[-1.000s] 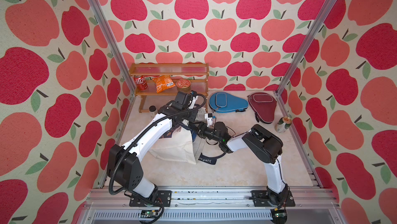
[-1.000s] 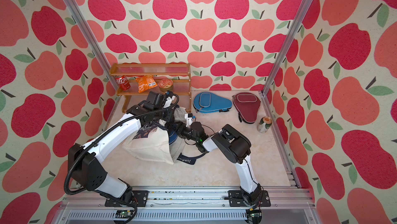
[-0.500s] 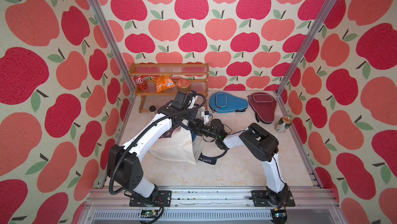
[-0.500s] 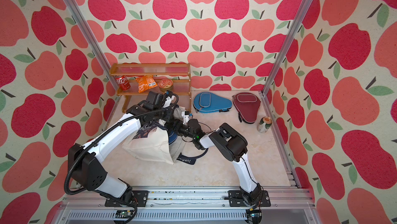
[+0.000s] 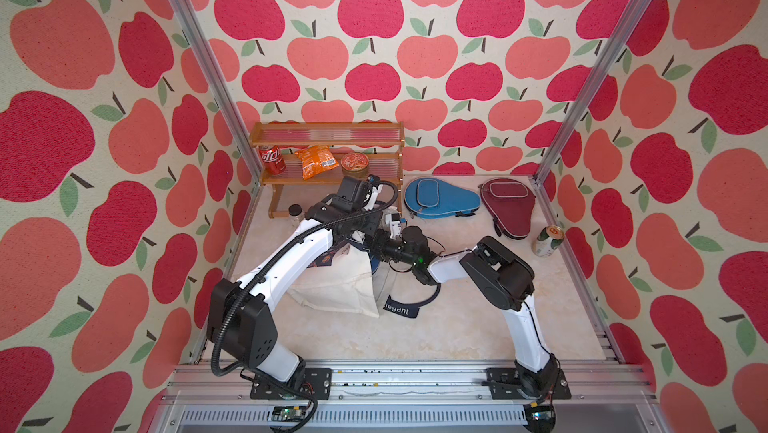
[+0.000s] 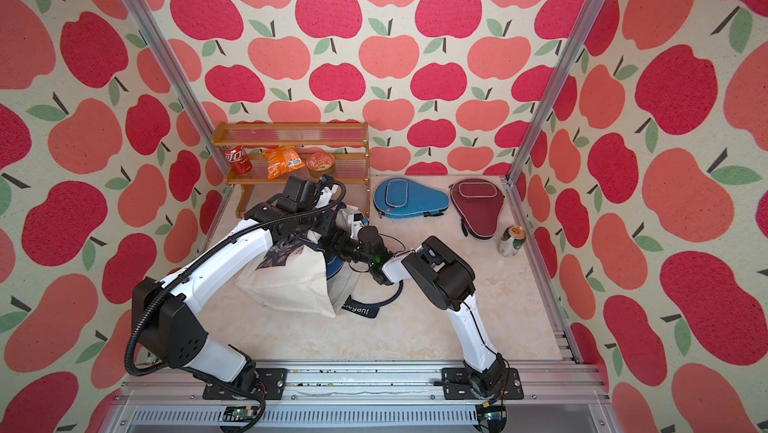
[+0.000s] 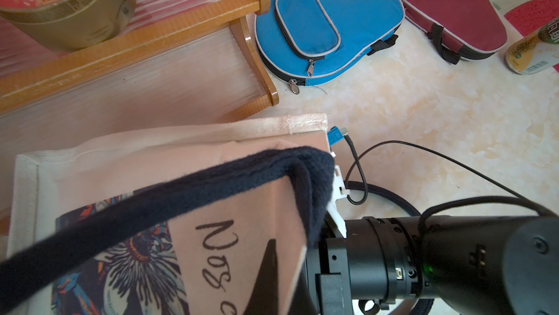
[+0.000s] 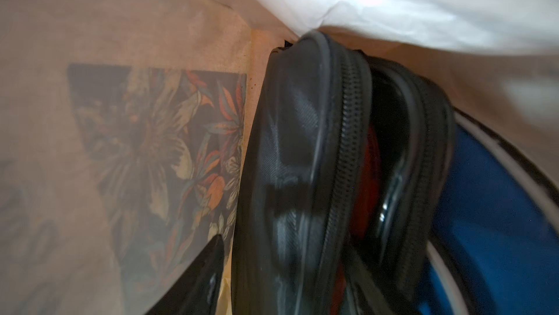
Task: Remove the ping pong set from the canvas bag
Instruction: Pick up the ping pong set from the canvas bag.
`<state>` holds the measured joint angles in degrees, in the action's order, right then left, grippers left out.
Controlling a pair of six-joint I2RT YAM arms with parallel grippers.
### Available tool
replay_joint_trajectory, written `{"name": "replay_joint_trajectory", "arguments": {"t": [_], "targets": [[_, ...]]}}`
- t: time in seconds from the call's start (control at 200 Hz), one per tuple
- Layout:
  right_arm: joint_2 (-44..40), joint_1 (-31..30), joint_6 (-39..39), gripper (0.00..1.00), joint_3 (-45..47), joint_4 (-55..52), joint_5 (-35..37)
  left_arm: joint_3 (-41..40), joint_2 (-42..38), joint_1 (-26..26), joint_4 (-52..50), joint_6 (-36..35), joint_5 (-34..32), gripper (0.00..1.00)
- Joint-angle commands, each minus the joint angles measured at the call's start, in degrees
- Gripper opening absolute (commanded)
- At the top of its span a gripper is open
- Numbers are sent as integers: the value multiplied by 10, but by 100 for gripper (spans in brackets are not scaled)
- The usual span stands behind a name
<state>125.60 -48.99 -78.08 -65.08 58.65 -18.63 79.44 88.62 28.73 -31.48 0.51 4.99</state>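
The left end effector (image 7: 272, 256) pinches the cream floral-print canvas bag (image 5: 332, 285) up by its rim. The right end effector (image 5: 376, 249) reaches inside beside a black zippered paddle case (image 8: 287, 177), not yet out; its grip I cannot tell. Beyond, a blue paddle case (image 5: 436, 198) and a maroon paddle case (image 5: 505, 202) lie out.

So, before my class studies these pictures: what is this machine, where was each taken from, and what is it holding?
Two robot arms stand at a table, each ending in a pinching tool. Both top views look down from overhead; each wrist view rides on an arm. The left tool is shut on the canvas bag, holding its rim up. The right tool reaches inside, where its camera shows a black zipped case and blue fabric; whether it grips is unclear. A blue paddle case, a maroon case, a can and a shelf sit beyond.
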Motion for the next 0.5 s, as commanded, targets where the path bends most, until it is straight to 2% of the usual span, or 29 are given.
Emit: {"name": "replay_joint_trajectory", "arguments": {"t": [0.0, 0.155, 0.275, 0.42, 0.495], "targets": [[22, 2, -5, 64, -14, 55, -7, 18, 5, -2, -22, 5, 8, 0], [29, 0, -9, 64, -12, 139, 6, 19, 7, -2, -22, 4, 10, 0], [15, -5, 14, 64, -15, 108, 7, 22, 10, -2, -26, 4, 14, 0], [19, -11, 16, 63, -37, -5, 4, 23, 13, -1, -23, 4, 17, 0], [32, -13, 7, 62, -55, -28, -5, 24, 14, -1, -21, 5, 22, 0]]}}
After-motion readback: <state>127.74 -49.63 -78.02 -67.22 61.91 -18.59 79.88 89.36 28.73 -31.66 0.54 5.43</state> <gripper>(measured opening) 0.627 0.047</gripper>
